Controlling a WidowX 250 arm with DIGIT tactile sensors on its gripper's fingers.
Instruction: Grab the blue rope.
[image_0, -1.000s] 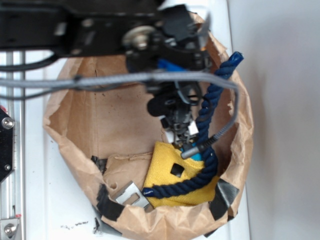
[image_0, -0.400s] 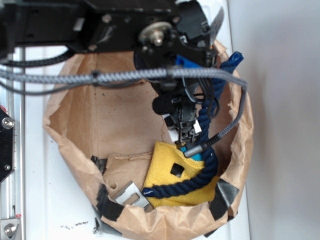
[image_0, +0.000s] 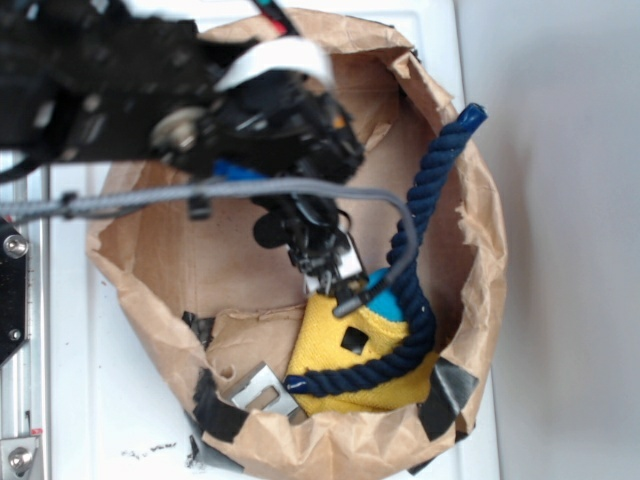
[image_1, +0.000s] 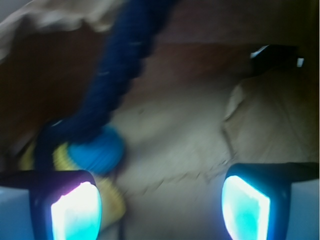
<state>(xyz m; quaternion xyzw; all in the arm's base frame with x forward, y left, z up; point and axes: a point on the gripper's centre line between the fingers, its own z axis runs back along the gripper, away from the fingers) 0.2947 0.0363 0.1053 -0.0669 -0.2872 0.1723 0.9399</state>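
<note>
Tool (image_0: 340, 283), fingers spread wide and empty, frame centre; thick navy twisted rope (image_0: 420, 210) just right, running upper-right to lower-centre.

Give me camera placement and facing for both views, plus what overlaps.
Exterior: overhead, looking down into the paper bag; shows the black arm and tool above the yellow cloth.
Wrist: mounted behind the tool, looking forward along the bag floor; both lit fingertips frame the bottom edge, spread apart.
Shared: blue rope, light-blue ball, bag.
</note>
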